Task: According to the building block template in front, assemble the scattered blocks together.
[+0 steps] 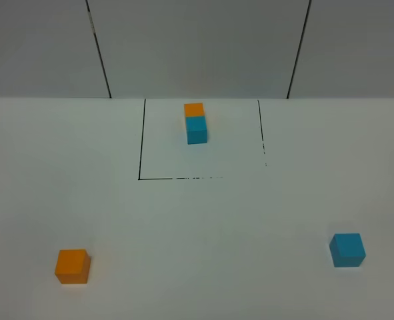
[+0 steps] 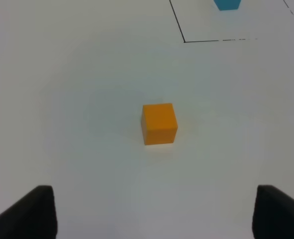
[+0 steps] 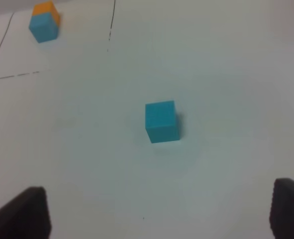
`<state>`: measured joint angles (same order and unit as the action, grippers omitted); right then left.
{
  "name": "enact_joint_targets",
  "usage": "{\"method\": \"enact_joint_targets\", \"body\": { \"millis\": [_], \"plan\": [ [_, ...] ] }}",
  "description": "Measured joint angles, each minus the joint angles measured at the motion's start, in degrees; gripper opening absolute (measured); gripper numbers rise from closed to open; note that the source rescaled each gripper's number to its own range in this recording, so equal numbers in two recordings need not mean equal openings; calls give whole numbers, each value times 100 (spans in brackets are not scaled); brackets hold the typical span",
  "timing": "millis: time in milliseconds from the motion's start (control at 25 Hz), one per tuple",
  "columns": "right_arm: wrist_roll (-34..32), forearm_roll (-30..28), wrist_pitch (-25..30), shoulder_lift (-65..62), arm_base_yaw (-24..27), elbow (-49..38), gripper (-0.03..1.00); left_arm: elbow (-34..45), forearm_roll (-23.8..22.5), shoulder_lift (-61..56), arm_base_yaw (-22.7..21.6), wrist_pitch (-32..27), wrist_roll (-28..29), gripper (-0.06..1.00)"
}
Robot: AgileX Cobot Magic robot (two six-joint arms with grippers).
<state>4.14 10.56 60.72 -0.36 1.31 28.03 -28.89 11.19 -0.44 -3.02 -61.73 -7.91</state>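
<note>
The template [image 1: 195,123] is a small orange cube joined to a cyan cube, standing inside the black-lined square at the back of the table; its cyan end [image 2: 227,4] and the whole pair [image 3: 44,22] also show in the wrist views. The loose orange block [image 1: 73,266] [image 2: 159,123] lies front left, ahead of my left gripper [image 2: 154,211], which is open and apart from it. On the front right rests the loose cyan block [image 1: 347,250] [image 3: 162,121], ahead of my open right gripper [image 3: 159,214]. Neither gripper shows in the exterior view.
A black-lined square [image 1: 141,160] marks the back middle of the white table [image 1: 203,227]. A grey panelled wall [image 1: 197,47] rises behind the table's far edge.
</note>
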Motion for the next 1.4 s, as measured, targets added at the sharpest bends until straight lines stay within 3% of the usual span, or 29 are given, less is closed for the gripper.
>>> {"method": "enact_joint_targets", "body": {
  "millis": [480, 680, 920, 1200, 1400],
  "plan": [
    [0, 0, 0, 0, 0, 0, 76, 0, 0, 466, 0, 0, 18, 79],
    [0, 0, 0, 0, 0, 0, 76, -21, 0, 1665, 0, 24, 29, 79],
    [0, 0, 0, 0, 0, 0, 76, -370, 220, 3287, 0, 624, 127, 79],
    [0, 0, 0, 0, 0, 0, 76, -1069, 650, 5278, 0, 736, -351, 79],
    [0, 0, 0, 0, 0, 0, 76, -1372, 697, 6431, 0, 810, -100, 79]
  ]
}}
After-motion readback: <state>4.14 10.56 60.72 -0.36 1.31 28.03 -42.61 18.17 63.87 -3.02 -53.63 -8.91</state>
